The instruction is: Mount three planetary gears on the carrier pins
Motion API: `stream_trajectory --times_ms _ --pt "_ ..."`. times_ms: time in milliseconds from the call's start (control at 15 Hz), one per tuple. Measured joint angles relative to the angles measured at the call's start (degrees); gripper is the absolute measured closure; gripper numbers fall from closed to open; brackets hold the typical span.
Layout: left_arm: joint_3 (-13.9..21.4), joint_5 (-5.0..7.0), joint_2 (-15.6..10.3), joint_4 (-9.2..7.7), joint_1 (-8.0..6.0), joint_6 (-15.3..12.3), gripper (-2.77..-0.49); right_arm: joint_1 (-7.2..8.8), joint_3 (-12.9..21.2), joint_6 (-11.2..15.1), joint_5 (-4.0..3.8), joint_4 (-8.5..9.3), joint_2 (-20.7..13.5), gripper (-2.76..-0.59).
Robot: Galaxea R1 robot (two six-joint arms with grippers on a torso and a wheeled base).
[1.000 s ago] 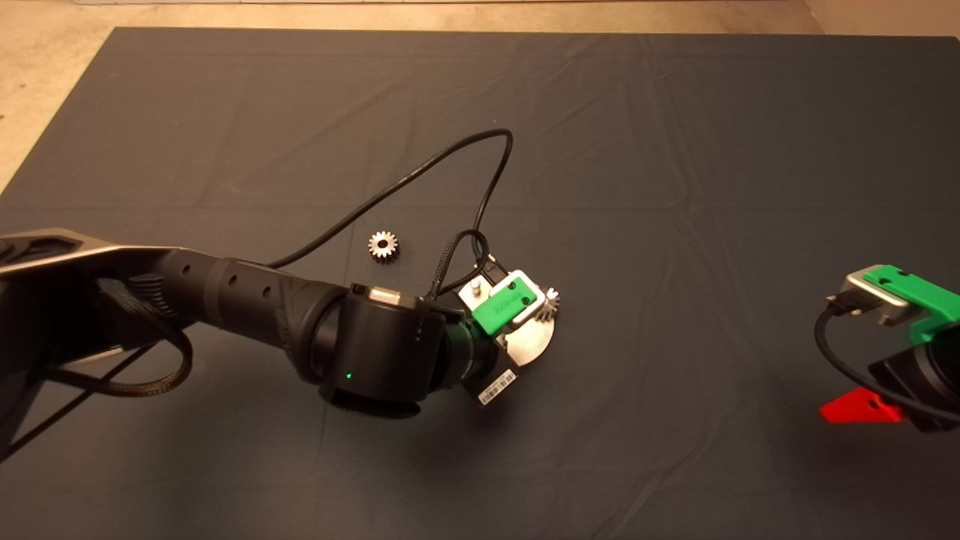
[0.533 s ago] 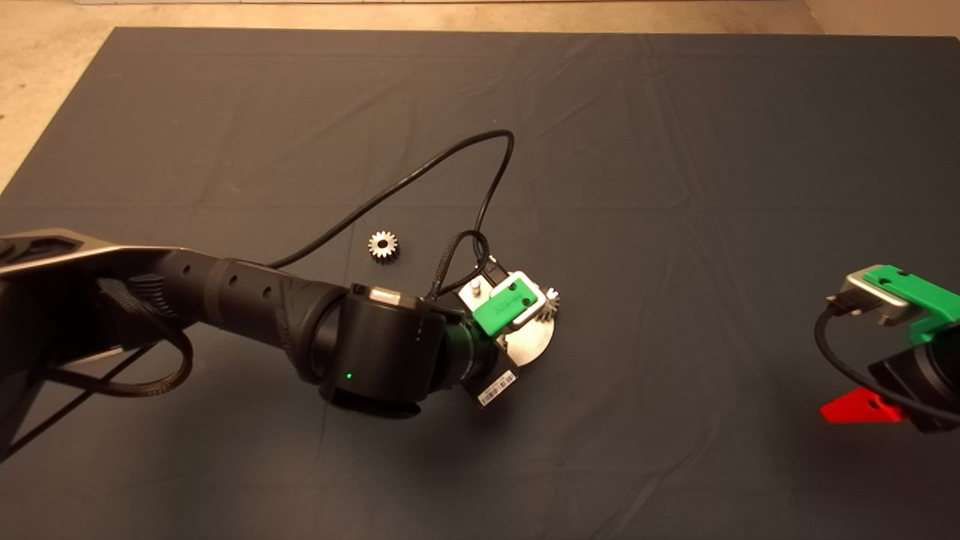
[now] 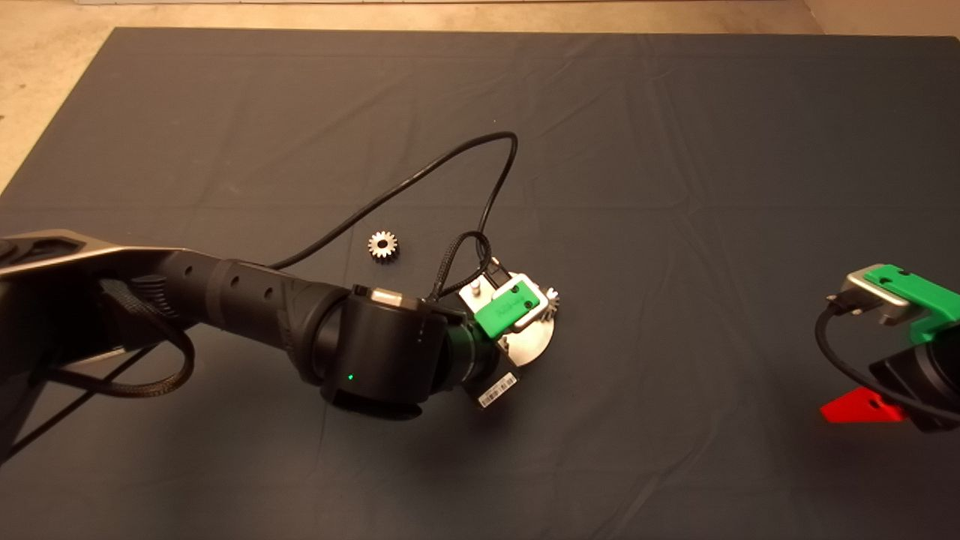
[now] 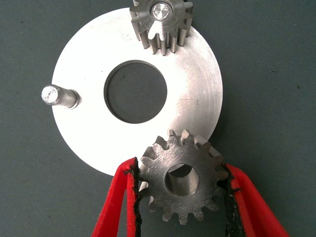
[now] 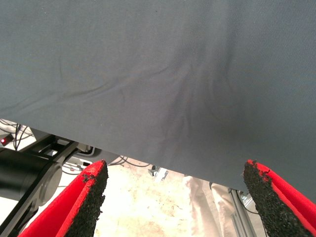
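The shiny round disc (image 4: 197, 106) with a large centre hole lies on the mat, also in the head view (image 3: 531, 341). One planetary gear (image 4: 160, 22) sits on a carrier pin at the disc's rim (image 3: 552, 303). A second carrier pin (image 4: 57, 95) stands bare (image 3: 475, 286). My left gripper (image 4: 181, 169) is shut on another gear (image 4: 163, 170), held flat over the disc's near edge; whatever is under it is hidden. In the head view the left gripper (image 3: 508, 303) hangs over the disc. A third gear (image 3: 382, 244) lies loose on the mat. My right gripper (image 5: 177, 197) is open and parked.
The dark mat (image 3: 675, 187) covers the table. A black cable (image 3: 450, 161) loops from the left wrist above the disc. The right gripper (image 3: 862, 409) waits at the lower right edge. Beyond the mat's edge, the right wrist view shows floor and equipment (image 5: 44, 163).
The left arm has shifted only very slightly over the disc, the gear still in its fingers. The right arm has not moved.
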Motion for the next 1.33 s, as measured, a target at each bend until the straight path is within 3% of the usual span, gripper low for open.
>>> stream_trajectory --times_ms 533,1333 --pt "-0.46 -0.07 0.42 0.0 1.86 1.64 -0.77 0.0 0.0 0.0 -0.01 0.44 0.0 -2.02" --pt "-1.44 -0.37 0.5 0.05 1.86 4.59 -0.77 0.0 0.0 -0.44 -0.01 0.49 0.0 -2.02"
